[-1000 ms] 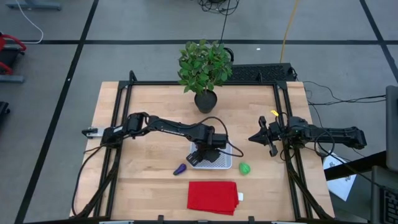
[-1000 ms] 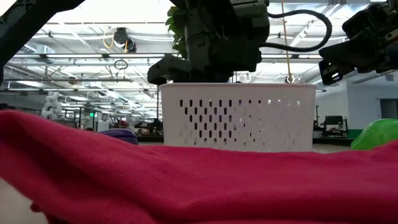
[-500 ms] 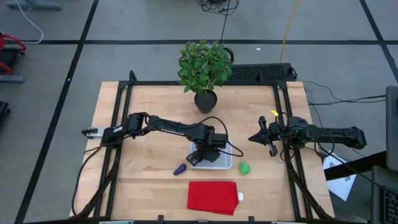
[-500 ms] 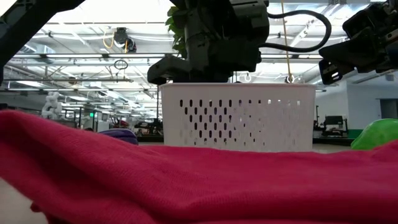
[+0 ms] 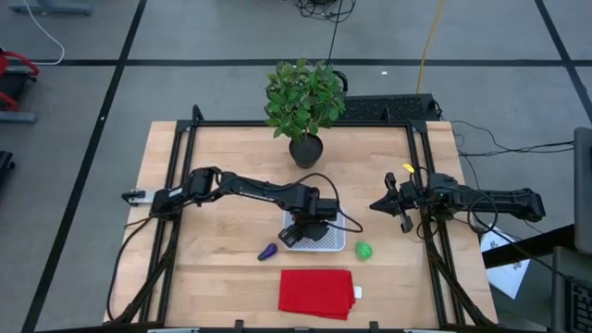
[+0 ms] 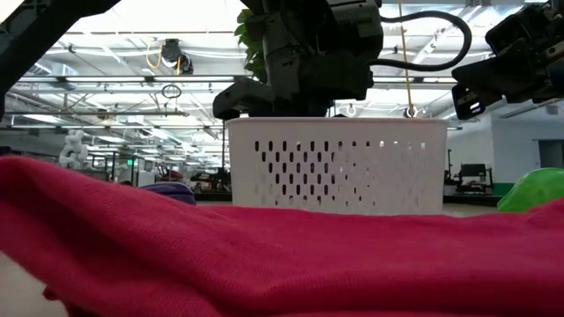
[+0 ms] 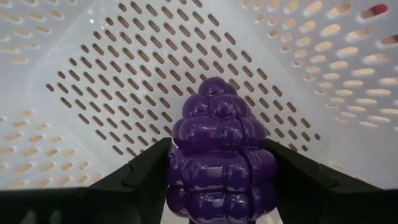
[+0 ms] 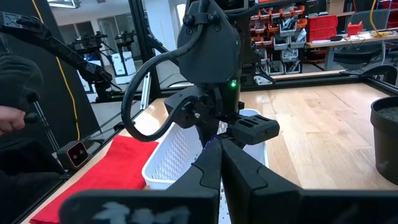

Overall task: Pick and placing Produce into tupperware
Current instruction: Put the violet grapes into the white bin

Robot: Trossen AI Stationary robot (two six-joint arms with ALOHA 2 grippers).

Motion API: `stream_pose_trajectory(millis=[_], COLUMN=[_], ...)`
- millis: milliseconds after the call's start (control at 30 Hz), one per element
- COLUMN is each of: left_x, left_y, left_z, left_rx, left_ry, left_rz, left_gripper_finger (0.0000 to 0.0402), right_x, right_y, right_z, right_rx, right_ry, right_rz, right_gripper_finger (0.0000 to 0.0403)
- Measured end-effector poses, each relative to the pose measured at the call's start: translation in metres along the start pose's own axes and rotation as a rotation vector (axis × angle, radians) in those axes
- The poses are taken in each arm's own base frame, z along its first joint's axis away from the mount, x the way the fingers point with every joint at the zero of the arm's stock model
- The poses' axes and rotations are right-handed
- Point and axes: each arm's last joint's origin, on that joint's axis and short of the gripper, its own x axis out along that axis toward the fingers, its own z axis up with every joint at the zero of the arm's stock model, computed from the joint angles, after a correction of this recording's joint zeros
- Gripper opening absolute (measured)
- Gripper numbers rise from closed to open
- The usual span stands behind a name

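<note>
The white tupperware (image 5: pixel 335 242) stands at mid-table, its perforated wall (image 6: pixel 335 165) filling the low view. My left gripper (image 5: pixel 305 225) reaches down into it, shut on a dark purple grape-like piece of produce (image 7: pixel 217 143). An elongated purple piece (image 5: pixel 267 252) lies on the table left of the tupperware, and a green round piece (image 5: pixel 363 250) lies right of it. My right gripper (image 5: pixel 375 206) waits shut and level at the table's right side, touching nothing. My left gripper pinches the purple piece by its wide end (image 7: pixel 180 180) between its two fingers (image 7: pixel 146 177), one on each side. The fingers come from above, pointing down into the tupperware. The narrow tip points at the perforated bottom (image 7: pixel 124 93); I cannot tell whether it touches.
A red cloth (image 5: pixel 317 292) lies near the front edge and fills the low view's foreground (image 6: pixel 264 255). A potted plant (image 5: pixel 305 102) stands at the far edge. Bare wood lies to the left and right of the tupperware.
</note>
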Motion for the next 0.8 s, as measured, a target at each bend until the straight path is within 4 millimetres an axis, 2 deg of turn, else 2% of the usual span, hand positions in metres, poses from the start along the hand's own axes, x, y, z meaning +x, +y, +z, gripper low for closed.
stream_pose_trajectory(millis=[800], left_x=[0.0], left_y=[-0.0004], left_z=[0.0006], left_rx=[-0.026], left_ry=[-0.017], left_rz=[-0.016], left_gripper_finger=[0.0233], right_x=[0.0], right_y=[0.0], right_z=[0.0], right_rx=[0.001], right_ry=[0.0], right_rz=[0.0], right_gripper_finger=[0.0])
